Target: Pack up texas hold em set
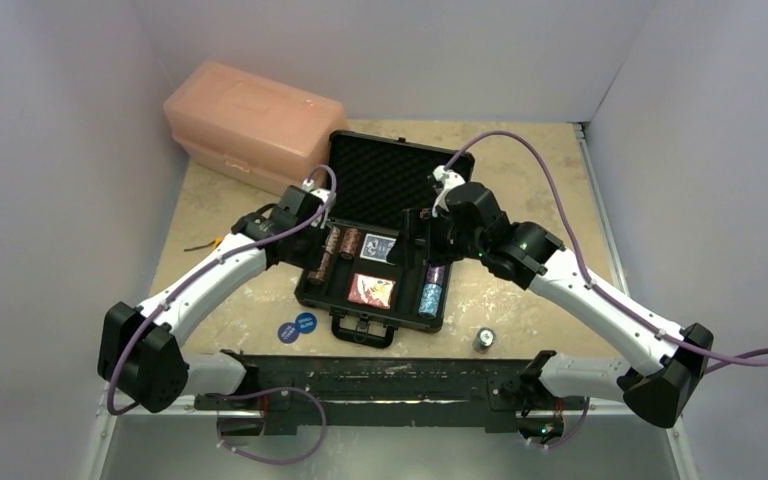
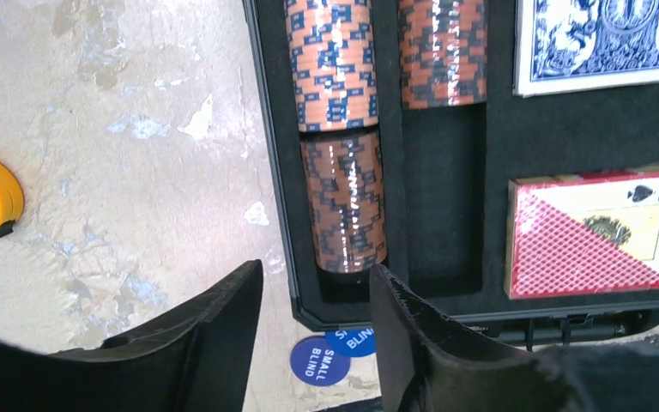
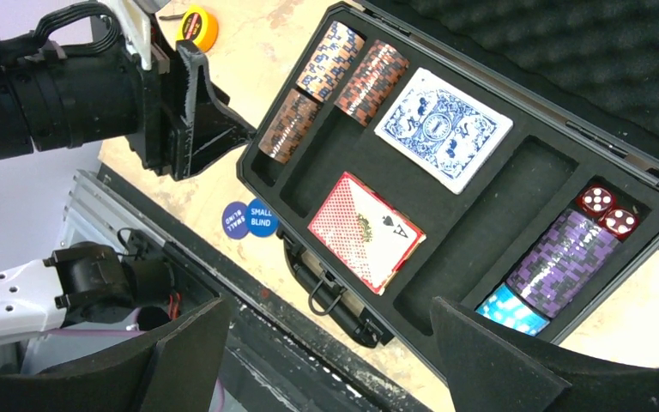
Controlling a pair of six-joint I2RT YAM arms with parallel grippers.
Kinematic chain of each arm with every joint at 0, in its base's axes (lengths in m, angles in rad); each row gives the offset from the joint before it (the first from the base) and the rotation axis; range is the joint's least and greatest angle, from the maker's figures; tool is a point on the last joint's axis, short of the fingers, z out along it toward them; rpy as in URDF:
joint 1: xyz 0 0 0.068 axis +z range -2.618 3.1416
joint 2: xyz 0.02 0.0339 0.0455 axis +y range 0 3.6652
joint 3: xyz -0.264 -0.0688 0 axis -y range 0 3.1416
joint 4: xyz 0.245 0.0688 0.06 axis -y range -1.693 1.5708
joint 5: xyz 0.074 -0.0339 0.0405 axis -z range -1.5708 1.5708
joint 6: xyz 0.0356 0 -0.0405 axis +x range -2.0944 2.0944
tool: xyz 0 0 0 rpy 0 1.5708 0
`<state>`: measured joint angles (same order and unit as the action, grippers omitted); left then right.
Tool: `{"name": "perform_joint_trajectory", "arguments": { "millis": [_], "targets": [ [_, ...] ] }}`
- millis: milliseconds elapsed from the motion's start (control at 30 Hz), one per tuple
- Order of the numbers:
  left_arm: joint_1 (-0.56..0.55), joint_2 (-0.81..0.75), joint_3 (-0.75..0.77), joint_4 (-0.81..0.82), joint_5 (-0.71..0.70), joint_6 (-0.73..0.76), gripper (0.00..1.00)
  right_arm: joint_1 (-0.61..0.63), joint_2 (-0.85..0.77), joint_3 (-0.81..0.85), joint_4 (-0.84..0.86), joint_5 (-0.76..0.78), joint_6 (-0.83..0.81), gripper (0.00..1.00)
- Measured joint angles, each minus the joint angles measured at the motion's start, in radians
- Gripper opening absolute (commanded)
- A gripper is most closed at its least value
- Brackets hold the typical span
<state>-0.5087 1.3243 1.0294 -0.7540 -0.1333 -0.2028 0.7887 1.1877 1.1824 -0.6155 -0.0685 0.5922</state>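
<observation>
Open black briefcase [image 1: 385,175] on the tabletop, chip stacks [image 2: 335,60] slotted inside; left claw [image 2: 316,275] and right claw [image 3: 330,313] hover over it released and empty, and the flat blue discs [image 1: 297,327] just outside its handle-side left corner may skid when pinched.

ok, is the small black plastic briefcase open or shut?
Open: the small black briefcase has its foam-lined lid raised behind, orange chip stacks, blue card deck and red card deck exposed in slots.

Open briefcase [image 1: 385,180] holds chip stacks [image 2: 330,64], blue deck [image 3: 443,129], red deck [image 3: 365,232]; blue discs [image 1: 297,327] outside.
</observation>
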Motion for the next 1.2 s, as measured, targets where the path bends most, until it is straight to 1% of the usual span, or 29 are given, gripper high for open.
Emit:
{"name": "perform_joint_trajectory", "arguments": {
  "millis": [233, 533, 733, 1200],
  "targets": [
    [0.000, -0.046, -0.052, -0.019, 0.026, -0.050, 0.37, 0.000, -0.011, -0.009, 0.003, -0.001, 0.016, 0.91],
    [0.000, -0.019, -0.129, 0.000, 0.058, -0.164, 0.19, 0.000, -0.018, -0.031, 0.009, -0.004, 0.022, 0.91],
    [0.000, 0.032, -0.138, 0.033, 0.078, -0.182, 0.14, 0.000, -0.030, -0.033, 0.008, -0.002, 0.021, 0.91],
    [0.000, 0.061, -0.142, 0.044, 0.085, -0.183, 0.10, 0.000, -0.048, -0.046, 0.006, -0.001, 0.021, 0.91]
  ]
}}
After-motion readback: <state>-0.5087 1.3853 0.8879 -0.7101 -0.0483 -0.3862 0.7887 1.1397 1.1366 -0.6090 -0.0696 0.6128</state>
